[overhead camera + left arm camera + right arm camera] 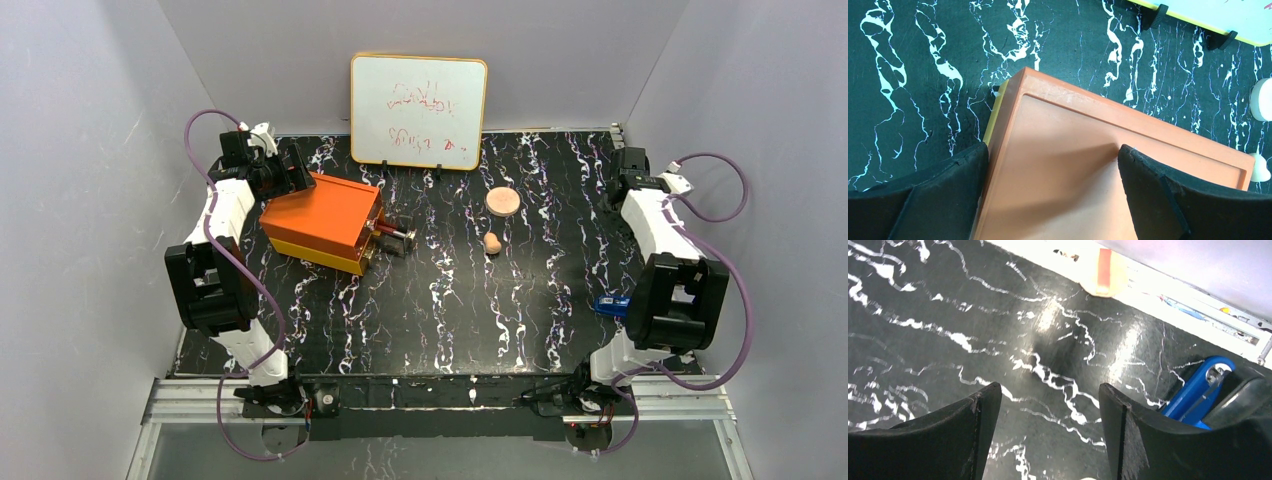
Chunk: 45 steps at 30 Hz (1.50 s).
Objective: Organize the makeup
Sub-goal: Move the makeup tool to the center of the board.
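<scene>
Nearest the bases, a blue tool point(612, 305) lay at the right edge of the table point(450, 320), just beside the right arm; it was no part of the makeup.

Further in, the sponge point(492, 243) stood alone on the marbled top, right of centre. Left of it sat the orange box point(322, 222), turned at an angle. A drawer point(396, 238) seemed to be drawn part-way out toward the sponge, with something reddish in it that was too small to name.

Behind the sponge, and apart from it, the disc point(503, 202) lay flat.

The left gripper point(1050, 155) hung over the box's rear left corner. Its fingers were spread wide with only the lid below them, and it held nothing. The right gripper point(1048, 395) was at the far right of the table, jaws apart over bare marble and carrying nothing.

The whiteboard point(418, 110) stood at the back wall.

By my reading the job was part done at most. The sponge and disc were loose on the table and not yet stowed. No compact or pencils showed on the table, and whether they were in the box could not be told.
</scene>
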### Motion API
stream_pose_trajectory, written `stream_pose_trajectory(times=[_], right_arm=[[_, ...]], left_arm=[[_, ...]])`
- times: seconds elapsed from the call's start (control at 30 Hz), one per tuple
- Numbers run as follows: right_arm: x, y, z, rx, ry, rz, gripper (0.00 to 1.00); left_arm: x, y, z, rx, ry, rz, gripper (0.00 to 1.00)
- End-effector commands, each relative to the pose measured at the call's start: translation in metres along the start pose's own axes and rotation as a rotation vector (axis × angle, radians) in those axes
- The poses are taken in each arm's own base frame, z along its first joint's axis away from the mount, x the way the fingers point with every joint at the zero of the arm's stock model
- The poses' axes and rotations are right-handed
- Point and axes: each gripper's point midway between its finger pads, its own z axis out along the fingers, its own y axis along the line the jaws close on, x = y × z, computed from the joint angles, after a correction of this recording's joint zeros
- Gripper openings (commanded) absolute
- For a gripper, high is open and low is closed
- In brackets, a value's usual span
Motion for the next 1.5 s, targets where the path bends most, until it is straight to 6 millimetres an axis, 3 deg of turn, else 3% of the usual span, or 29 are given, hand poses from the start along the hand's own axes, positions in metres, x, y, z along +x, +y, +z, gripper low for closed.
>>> stream_pose_trajectory(times=[0.0, 0.27, 0.5, 0.73, 1.13, 1.47], right_arm=[[-0.018, -0.004, 0.033, 0.048, -0.04, 0.088, 0.78], [-0.004, -0.02, 0.074, 0.13, -0.029, 0.151, 0.73], [0.0, -0.036, 0.096, 0.23, -0.123, 0.263, 0.61], [-0.01, -0.059, 0.11, 0.399, -0.262, 0.334, 0.59], [-0.034, -0.042, 0.122, 0.426, -0.343, 0.292, 0.56], [-0.03, -0.038, 0.126, 0.442, -0.3, 0.263, 0.53]], left_arm=[[0.064, -0.001, -0.003, -0.01, 0.234, -0.043, 0.96], [0.063, -0.003, -0.003, -0.008, 0.238, -0.044, 0.96], [0.065, -0.004, -0.003, -0.017, 0.247, -0.033, 0.96], [0.07, -0.006, -0.002, -0.018, 0.259, -0.024, 0.96], [0.077, -0.006, 0.006, -0.008, 0.28, -0.023, 0.96], [0.08, -0.003, 0.011, -0.014, 0.29, -0.021, 0.96]])
